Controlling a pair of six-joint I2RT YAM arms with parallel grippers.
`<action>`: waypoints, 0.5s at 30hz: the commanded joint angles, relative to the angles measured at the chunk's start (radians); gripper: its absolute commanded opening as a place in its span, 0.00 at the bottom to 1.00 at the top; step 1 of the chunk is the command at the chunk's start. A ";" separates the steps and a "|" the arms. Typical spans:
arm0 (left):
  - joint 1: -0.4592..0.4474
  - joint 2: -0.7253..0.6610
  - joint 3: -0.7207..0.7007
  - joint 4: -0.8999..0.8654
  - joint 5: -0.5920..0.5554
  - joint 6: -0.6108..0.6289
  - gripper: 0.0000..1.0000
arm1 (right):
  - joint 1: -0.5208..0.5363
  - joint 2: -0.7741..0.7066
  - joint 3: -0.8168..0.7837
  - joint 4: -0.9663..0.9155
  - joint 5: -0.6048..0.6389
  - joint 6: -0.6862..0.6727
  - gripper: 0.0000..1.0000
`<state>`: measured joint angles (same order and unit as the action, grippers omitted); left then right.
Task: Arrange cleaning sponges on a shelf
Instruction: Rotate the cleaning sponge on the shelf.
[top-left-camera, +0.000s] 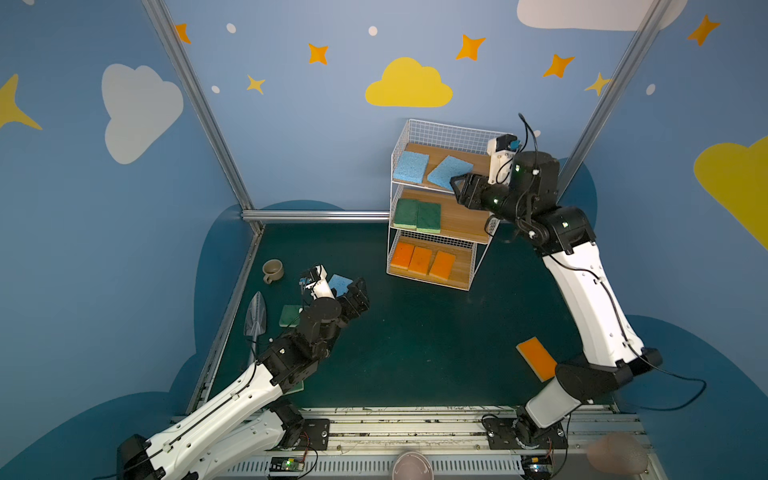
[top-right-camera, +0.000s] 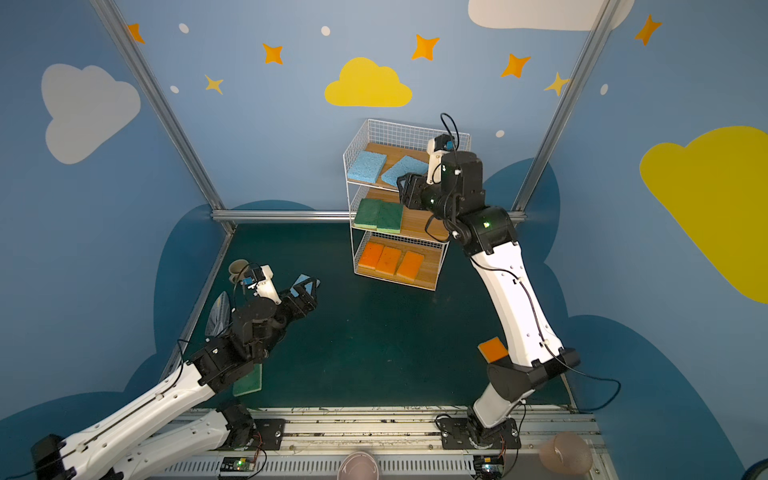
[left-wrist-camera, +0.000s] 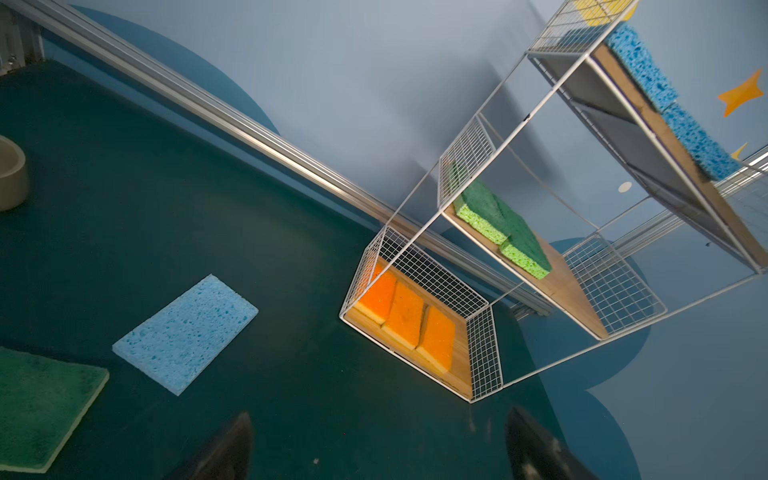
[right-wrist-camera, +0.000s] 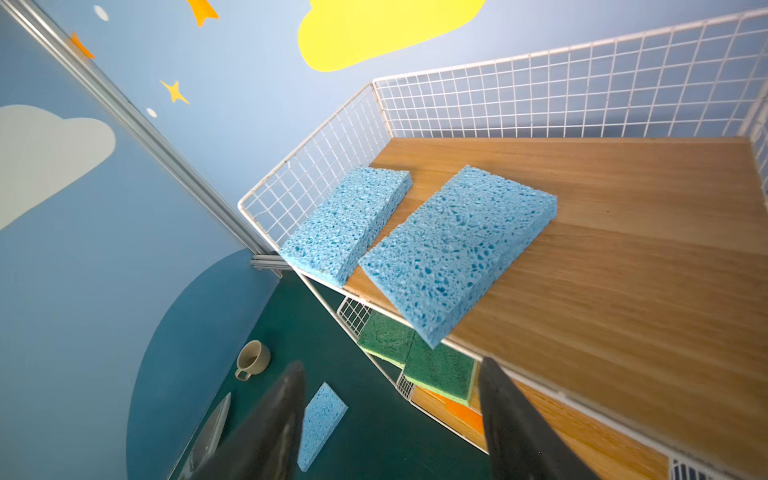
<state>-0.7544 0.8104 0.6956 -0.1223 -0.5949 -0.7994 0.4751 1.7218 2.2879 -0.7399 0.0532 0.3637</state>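
Four sponges lie loose on the dark green worktop (top-left-camera: 415, 332) and seven sit on the shelf (top-left-camera: 446, 131). Nearest the base rail (top-left-camera: 415, 424), a green sponge (top-right-camera: 248, 380) lies flat, half hidden under the left arm (top-left-camera: 232, 399). Across the worktop an orange sponge (top-left-camera: 536, 358) lies beside the right arm (top-left-camera: 590, 299), one end covered by its elbow. A little further back a second green sponge (top-left-camera: 289, 316) rests just beside the metal trowel (top-left-camera: 254, 320), partly hidden by the left arm. Beyond it a loose blue sponge (left-wrist-camera: 187, 332) lies flat on the worktop. The left tool (left-wrist-camera: 379, 413) hangs over that area with its jaws wide apart and nothing between them. In the left wrist view that sponge lies off to one side of the fingers (left-wrist-camera: 224, 449), untouched. A beige mug (top-left-camera: 273, 270) stands upright near the side wall (top-left-camera: 104, 228), further back than the trowel. The shelf stands at the back of the worktop near the rear wall (top-left-camera: 332, 145). Its bottom board (top-left-camera: 462, 270) carries three orange sponges (top-left-camera: 421, 259) side by side, the middle board (top-left-camera: 461, 216) two green sponges (top-left-camera: 428, 218) touching each other. On the top board (right-wrist-camera: 623, 208) a straight blue sponge (right-wrist-camera: 345, 224) lies along the wire side. An askew blue sponge (right-wrist-camera: 453, 249) lies beside it, one corner jutting past the front edge. The right tool (right-wrist-camera: 391, 362) hovers just in front of that corner, jaws apart, gripping nothing.
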 joint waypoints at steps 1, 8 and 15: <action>0.002 -0.025 -0.020 -0.025 0.011 0.000 0.94 | -0.004 0.062 0.116 -0.103 0.085 0.009 0.67; 0.001 -0.026 -0.086 -0.050 0.050 -0.045 0.94 | -0.032 0.179 0.254 -0.194 0.093 0.147 0.68; -0.006 -0.056 -0.105 -0.091 0.052 -0.050 0.94 | -0.081 0.229 0.305 -0.192 0.034 0.204 0.67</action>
<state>-0.7570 0.7776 0.5980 -0.1867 -0.5472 -0.8440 0.4068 1.9423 2.5492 -0.9108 0.1074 0.5278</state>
